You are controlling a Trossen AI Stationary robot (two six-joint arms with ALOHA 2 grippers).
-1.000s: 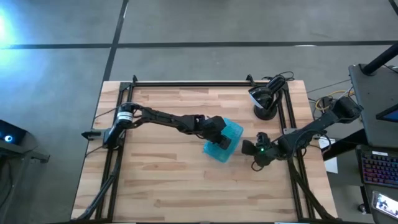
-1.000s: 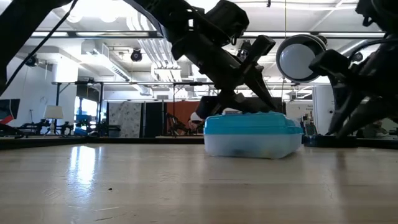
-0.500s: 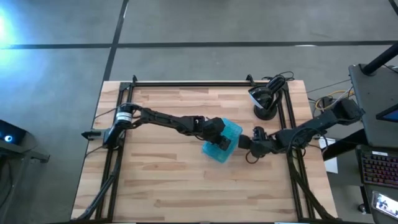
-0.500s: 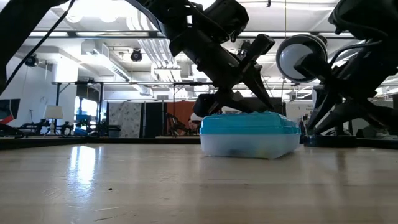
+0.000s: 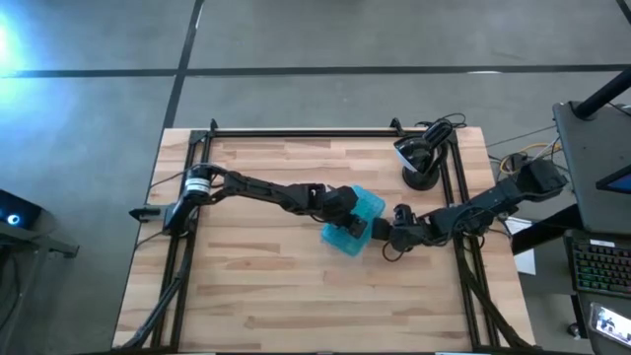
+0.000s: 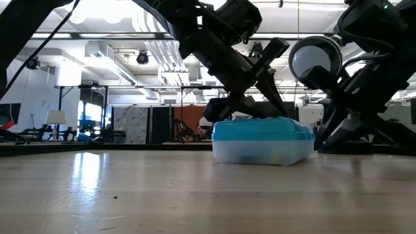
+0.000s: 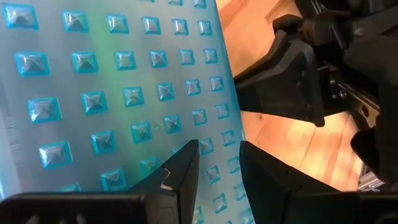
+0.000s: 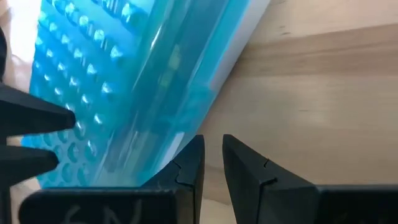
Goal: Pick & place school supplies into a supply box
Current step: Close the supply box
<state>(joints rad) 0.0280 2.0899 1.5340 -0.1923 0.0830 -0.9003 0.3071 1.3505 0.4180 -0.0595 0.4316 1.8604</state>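
Note:
The supply box [image 5: 367, 205], clear with a studded teal lid [image 6: 260, 129], lies flat on the wooden table a little right of the middle. Dim yellowish shapes, probably school supplies, show through its clear wall [image 6: 273, 156]. My left gripper [image 7: 217, 155] reaches from the table's left and slants down onto the lid, its fingers part open. My right gripper [image 8: 211, 146], shut to a narrow gap, stands low at the box's right-hand side [image 6: 311, 144], pointing at its lower edge. My left gripper rests its fingertips [image 6: 265, 114] on the lid's studded top [image 7: 155, 124], slanting down from the table's left. The box stays flat on the table under them. My right gripper's fingertips [image 8: 189, 155] stand right at the box's lower edge [image 8: 186, 134]; I cannot tell whether they touch.
A round white device on a dark stand [image 5: 419, 163] sits at the table's far right with cables. Black frame rails [image 5: 296, 131] run along the far and side edges. Bare wood [image 5: 296, 296] lies on the near side of the box.
My right gripper has moved toward the table's left and a little down, from just right of the box up to the box's right side. The box has stayed where it was.

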